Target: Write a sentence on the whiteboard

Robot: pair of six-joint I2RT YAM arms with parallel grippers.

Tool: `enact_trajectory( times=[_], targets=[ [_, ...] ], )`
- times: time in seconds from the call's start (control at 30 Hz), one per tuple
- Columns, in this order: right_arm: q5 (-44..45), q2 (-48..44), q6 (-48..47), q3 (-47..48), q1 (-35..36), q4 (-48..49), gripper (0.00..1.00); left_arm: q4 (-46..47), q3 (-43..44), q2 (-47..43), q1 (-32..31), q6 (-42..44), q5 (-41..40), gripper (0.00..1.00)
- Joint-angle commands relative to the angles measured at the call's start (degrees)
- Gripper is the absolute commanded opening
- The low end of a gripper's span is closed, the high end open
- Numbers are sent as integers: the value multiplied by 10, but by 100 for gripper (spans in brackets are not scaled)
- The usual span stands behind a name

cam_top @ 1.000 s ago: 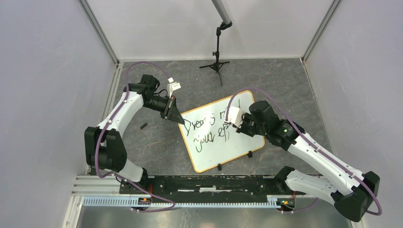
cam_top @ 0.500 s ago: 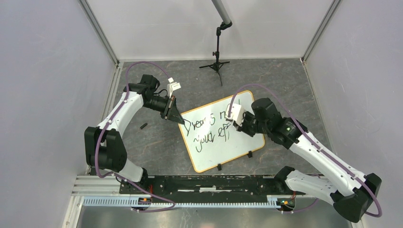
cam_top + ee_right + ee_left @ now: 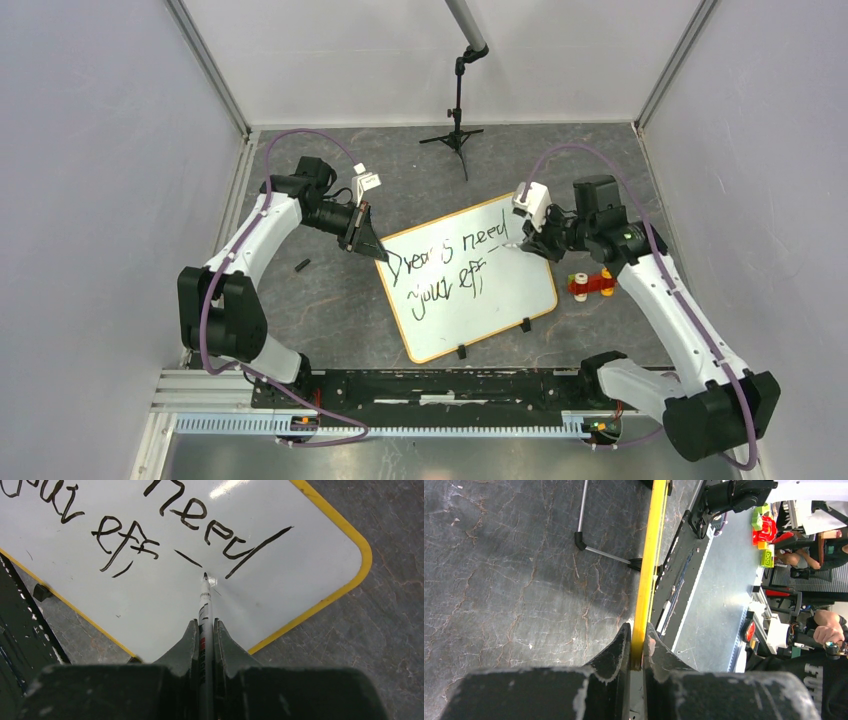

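Two closed grips: left gripper [image 3: 638, 636] pinches whiteboard [image 3: 652, 555], right gripper [image 3: 205, 630] the marker [image 3: 204, 597].

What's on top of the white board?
Black writing on the whiteboard: "Dreams need your eff", plus a short dash. The marker in the right gripper seems to touch down near "need". From above, that arm hides the board's far corner.
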Motion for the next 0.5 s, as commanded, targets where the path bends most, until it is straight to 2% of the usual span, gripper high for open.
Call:
enact_trajectory(
  times=[0.0,0.2,0.47],
  targets=[
    [-70,-21,-66,12,-38,-29,0,17,11,12,-9,4,-59,2],
    [-137,-21,-93,-11,-76,-46,0,18,10,12,-9,2,-60,2],
    [-138,-53,-47,-63,-65,29,0,17,11,16,-9,2,-59,2]
  ],
)
